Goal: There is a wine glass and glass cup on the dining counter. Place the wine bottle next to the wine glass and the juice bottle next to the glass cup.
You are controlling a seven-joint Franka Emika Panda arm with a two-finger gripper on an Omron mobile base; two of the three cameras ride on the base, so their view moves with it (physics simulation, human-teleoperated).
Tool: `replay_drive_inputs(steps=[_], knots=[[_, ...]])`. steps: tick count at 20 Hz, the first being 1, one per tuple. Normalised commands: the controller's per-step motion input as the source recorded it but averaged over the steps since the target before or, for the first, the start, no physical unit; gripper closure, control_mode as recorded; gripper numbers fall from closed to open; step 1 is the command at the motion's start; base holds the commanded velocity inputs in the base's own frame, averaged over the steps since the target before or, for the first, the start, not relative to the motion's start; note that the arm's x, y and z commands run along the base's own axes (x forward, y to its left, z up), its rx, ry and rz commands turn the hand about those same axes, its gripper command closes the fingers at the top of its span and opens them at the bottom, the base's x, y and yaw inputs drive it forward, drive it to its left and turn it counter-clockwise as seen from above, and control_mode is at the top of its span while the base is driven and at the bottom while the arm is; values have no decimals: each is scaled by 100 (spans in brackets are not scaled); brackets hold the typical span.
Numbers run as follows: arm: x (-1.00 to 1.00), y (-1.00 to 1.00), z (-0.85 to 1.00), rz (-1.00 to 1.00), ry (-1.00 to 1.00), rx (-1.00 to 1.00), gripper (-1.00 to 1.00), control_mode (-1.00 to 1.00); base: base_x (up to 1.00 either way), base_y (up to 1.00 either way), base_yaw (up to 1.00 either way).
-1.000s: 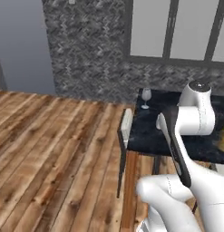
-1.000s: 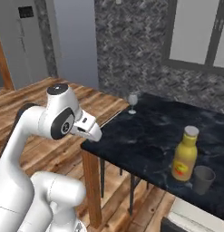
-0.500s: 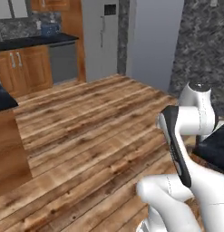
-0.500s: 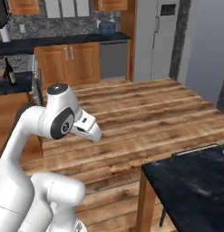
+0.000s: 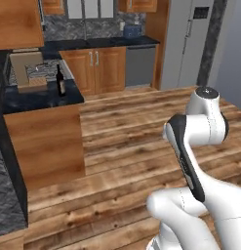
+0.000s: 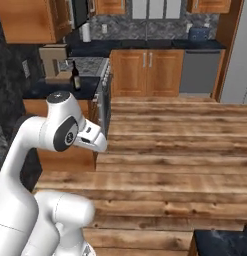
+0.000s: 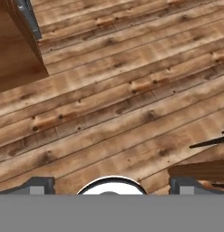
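Observation:
The wine bottle (image 5: 60, 83), slim and dark, stands upright near the edge of the dark-topped kitchen counter (image 5: 39, 100); the right base view also shows the wine bottle (image 6: 75, 76). My gripper (image 7: 112, 183) is open, its fingertips (image 7: 38, 184) far apart over bare wooden floor, nothing between them. My hand (image 6: 92, 141) is held out in front of the base, far short of the bottle. A black corner of the dining counter (image 6: 222, 244) shows at the lower right. The wine glass, glass cup and juice bottle are out of view.
A tan coffee machine sits beside the bottle. The counter's wooden base (image 5: 46, 144) stands to the left over open plank floor (image 5: 127, 146). Cabinets (image 5: 97, 71), a dishwasher (image 5: 141, 66) and a grey fridge (image 5: 188, 44) line the far wall.
The whole picture has swung from the dining counter across the floor to the kitchen, so the base has turned. The arm keeps its pose and the gripper stays open.

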Motion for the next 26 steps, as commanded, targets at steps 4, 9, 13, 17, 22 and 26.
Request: replay_drive_inputs(steps=[4, 9, 13, 17, 22, 26], knots=[[0, 0, 0, 0, 0, 0, -100, 100, 78, 0, -3], [0, 0, 0, 0, 0, 0, -100, 100, 82, 0, 0], [0, 0, 0, 0, 0, 0, -100, 100, 85, 0, 0], [0, 0, 0, 0, 0, 0, -100, 100, 87, 0, 0], [0, 0, 0, 0, 0, 0, -100, 100, 88, -4, 0], [0, 0, 0, 0, 0, 0, -100, 100, 82, -27, 7]])
